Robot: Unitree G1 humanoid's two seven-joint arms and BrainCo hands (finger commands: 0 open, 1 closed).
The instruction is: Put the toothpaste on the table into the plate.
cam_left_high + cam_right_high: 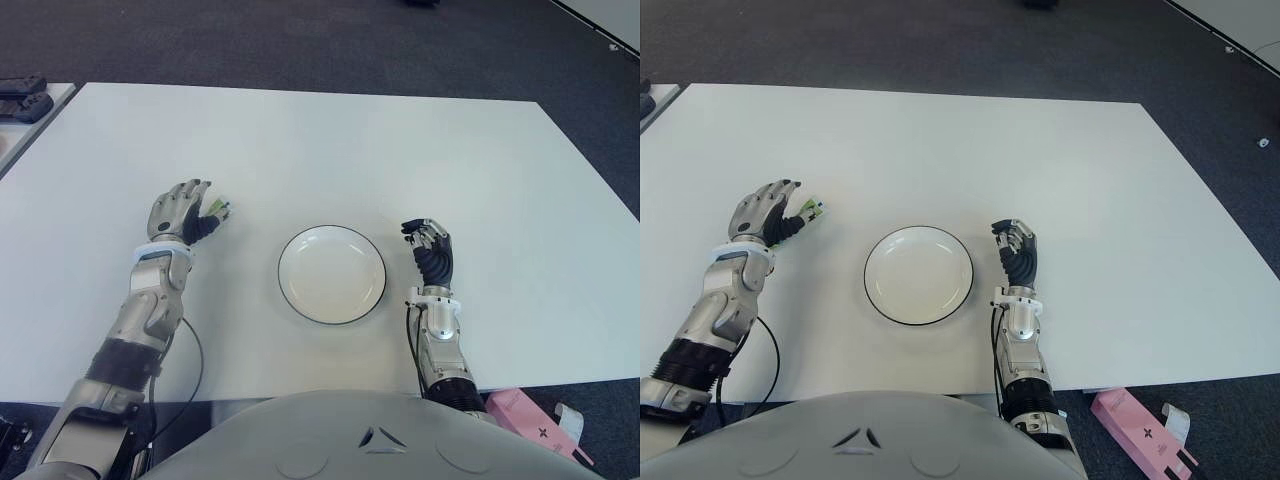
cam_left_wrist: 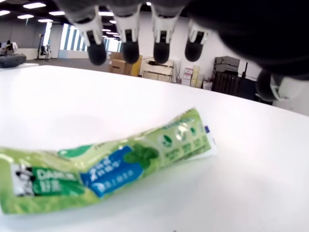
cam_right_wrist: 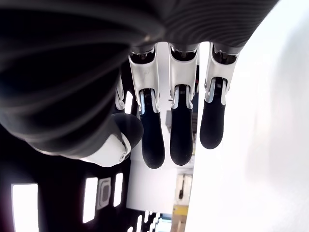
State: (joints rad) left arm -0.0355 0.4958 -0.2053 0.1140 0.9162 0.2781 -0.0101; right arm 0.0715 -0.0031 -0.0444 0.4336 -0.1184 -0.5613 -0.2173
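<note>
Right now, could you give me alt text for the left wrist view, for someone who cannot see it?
A crumpled green and blue toothpaste tube lies flat on the white table, directly under the robot's left hand, whose dark-tipped fingers hang spread above it without touching. Behind the table is a blurred room with stacked boxes.
</note>
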